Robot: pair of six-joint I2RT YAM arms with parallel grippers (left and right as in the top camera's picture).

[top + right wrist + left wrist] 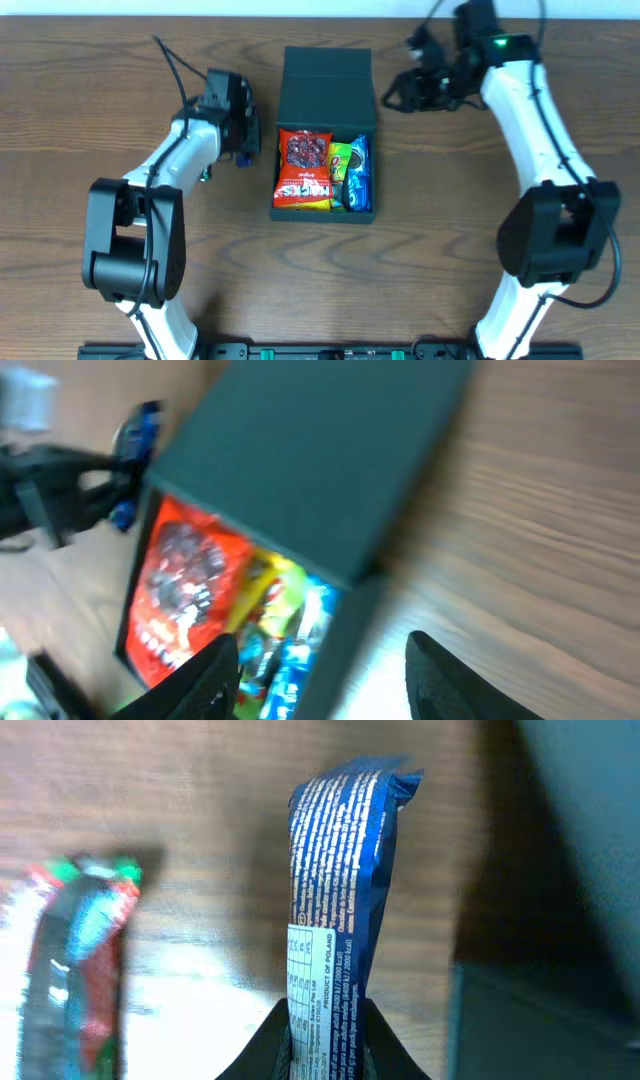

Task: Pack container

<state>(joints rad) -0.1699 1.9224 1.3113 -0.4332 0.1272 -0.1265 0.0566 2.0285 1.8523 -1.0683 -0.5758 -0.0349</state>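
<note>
The dark teal-black container (327, 72) lies open mid-table with its flap lid folded back. Inside are a red packet (304, 168), a yellow-green packet (341, 170) and a blue packet (361, 172). My left gripper (240, 140) is left of the container and shut on a blue snack wrapper (340, 890), which stands upright between the fingers. My right gripper (420, 85) is open and empty, hovering right of the lid; its view looks down on the container (320, 450) and its packets.
A red-and-green packet (75, 970) lies on the wooden table left of the held wrapper, blurred in the left wrist view. The container's wall (540, 1020) shows at that view's right edge.
</note>
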